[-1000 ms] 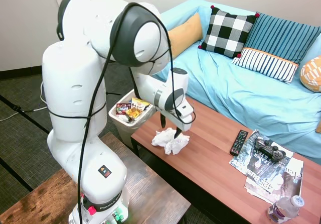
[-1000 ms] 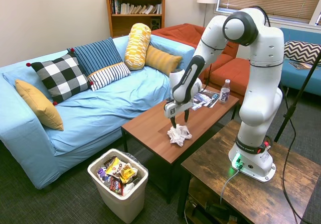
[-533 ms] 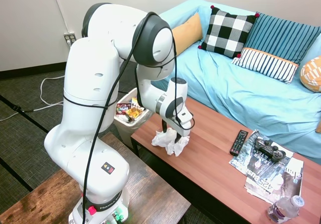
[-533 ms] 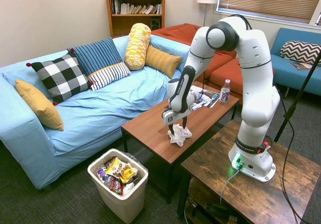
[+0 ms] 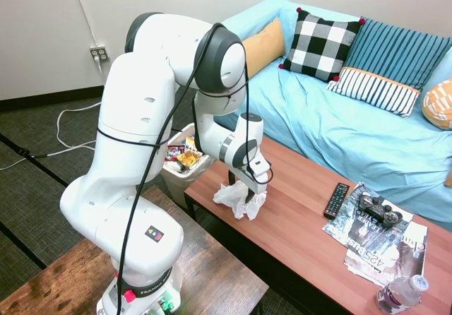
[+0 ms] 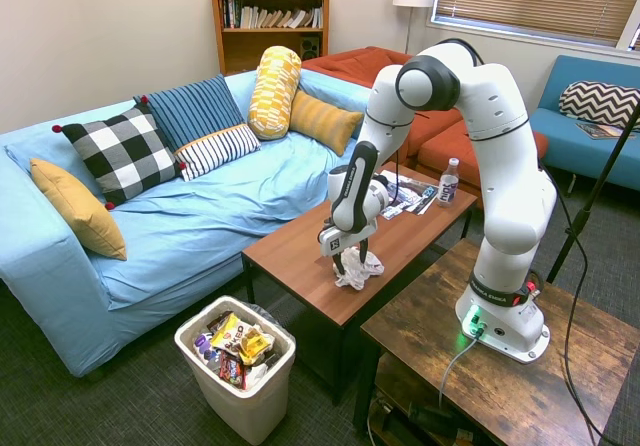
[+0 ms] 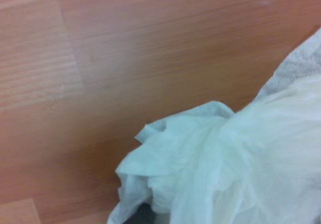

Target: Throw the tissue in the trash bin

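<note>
1. The tissue lies mid-frame on the table.
2. The gripper is down in it; finger spacing cannot be told.
3. Good practice: pinch the wad's bulk firmly, lift straight, then carry to the bin, lower left.

The white arm arches high and bends down. Its gripper points straight down, fingers hard to read.

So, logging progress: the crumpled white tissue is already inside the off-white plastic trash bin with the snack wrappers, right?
No. The crumpled white tissue lies on the reddish wooden coffee table, under the tool; both exterior views show it. The off-white plastic trash bin holds only wrappers.
</note>
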Available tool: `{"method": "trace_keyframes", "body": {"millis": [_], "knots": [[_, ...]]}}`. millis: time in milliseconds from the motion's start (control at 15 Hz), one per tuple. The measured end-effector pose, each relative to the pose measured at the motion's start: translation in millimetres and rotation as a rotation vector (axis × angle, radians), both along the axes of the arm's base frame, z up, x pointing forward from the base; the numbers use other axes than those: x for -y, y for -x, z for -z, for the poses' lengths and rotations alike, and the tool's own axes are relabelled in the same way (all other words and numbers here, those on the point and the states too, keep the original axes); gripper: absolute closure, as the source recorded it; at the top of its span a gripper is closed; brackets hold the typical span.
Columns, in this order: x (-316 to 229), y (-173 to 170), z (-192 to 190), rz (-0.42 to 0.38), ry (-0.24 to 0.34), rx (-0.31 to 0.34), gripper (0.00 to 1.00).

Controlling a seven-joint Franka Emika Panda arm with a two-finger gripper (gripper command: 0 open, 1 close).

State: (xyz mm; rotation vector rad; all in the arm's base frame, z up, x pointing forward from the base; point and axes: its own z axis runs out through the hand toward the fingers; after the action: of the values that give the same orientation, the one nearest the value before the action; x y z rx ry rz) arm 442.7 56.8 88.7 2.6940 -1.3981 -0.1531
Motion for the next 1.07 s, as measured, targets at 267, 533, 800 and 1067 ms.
{"method": "trace_keyframes", "body": {"millis": [267,533,800,1067], "knots": [[1,0,0,0.011,-0.004,0.000,1.00],[2,-1,-2,0.017,-0.017,0.003,1.00],[-1,-2,-9,0.010,-0.030,0.014,1.00],[-3,2,-13,0.004,-0.039,0.015,1.00]]}}
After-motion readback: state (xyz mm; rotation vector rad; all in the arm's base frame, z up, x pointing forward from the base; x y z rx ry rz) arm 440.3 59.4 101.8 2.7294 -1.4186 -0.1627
